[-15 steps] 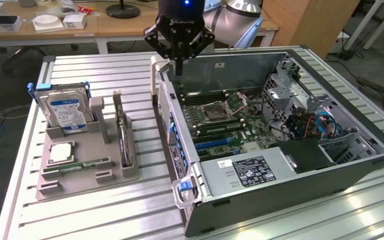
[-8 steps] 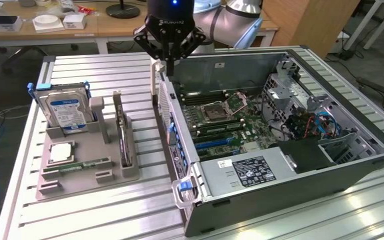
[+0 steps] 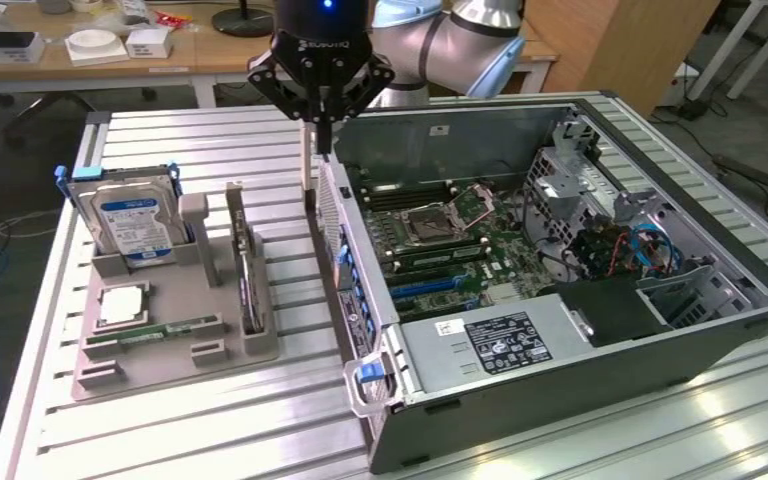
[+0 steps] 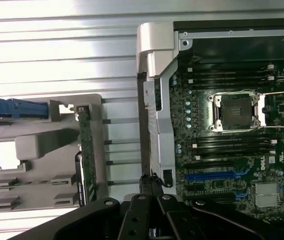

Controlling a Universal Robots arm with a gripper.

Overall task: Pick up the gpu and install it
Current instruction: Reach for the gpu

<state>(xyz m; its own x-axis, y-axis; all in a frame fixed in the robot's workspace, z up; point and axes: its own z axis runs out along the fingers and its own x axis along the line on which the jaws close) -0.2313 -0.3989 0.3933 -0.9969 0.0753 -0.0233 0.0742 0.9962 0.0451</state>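
Black gripper (image 3: 320,140) at upper centre of exterior view had fingers closed together, empty | thin dark gpu card (image 3: 244,268) stood edgewise in grey slotted tray (image 3: 187,285), centre-left, likely for easy pinching

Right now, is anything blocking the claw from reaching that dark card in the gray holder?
Nothing visible does. The gripper hangs above the table beside the computer case; the gpu stands upright in the gray holder, its top edge uncovered.
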